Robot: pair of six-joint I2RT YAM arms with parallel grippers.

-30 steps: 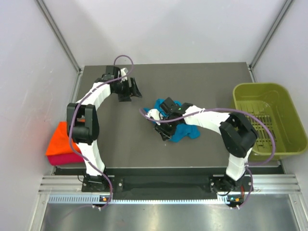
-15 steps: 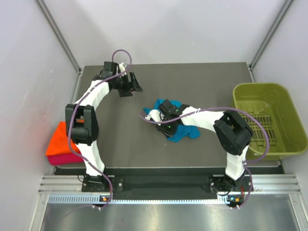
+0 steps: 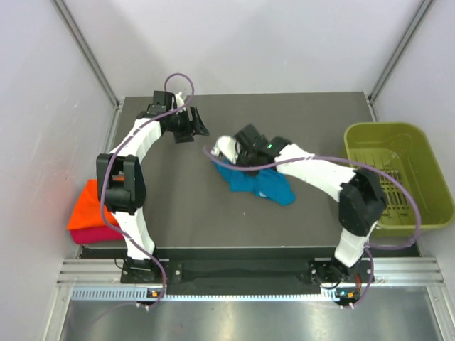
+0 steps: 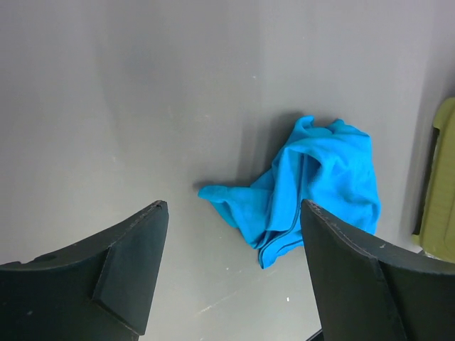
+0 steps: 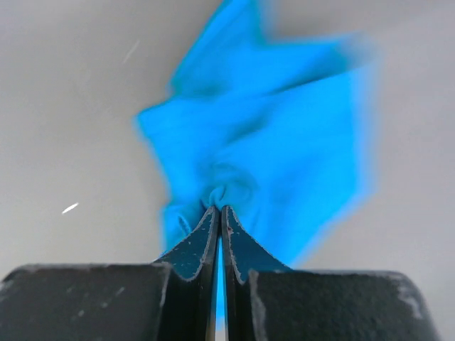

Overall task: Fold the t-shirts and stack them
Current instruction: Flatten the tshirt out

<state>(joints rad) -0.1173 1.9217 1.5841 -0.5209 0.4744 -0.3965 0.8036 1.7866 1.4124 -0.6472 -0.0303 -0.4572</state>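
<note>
The teal-blue t-shirt point(image 3: 257, 185) lies crumpled near the middle of the table; it also shows in the left wrist view point(image 4: 313, 186) and fills the right wrist view point(image 5: 263, 142). My right gripper point(image 3: 244, 153) is shut on a pinch of its cloth point(image 5: 219, 199) and holds that part lifted, the rest trailing down. My left gripper point(image 3: 200, 125) is open and empty at the far left of the table, apart from the shirt. The orange t-shirt point(image 3: 89, 204) lies folded on the magenta-pink one point(image 3: 96, 234) at the table's front left corner.
An olive-green plastic basket point(image 3: 398, 174) stands at the table's right edge; its rim shows in the left wrist view point(image 4: 442, 177). White walls close in the back and sides.
My right gripper has risen and moved toward the back, pulling the teal-blue shirt up. The left arm has barely moved.
</note>
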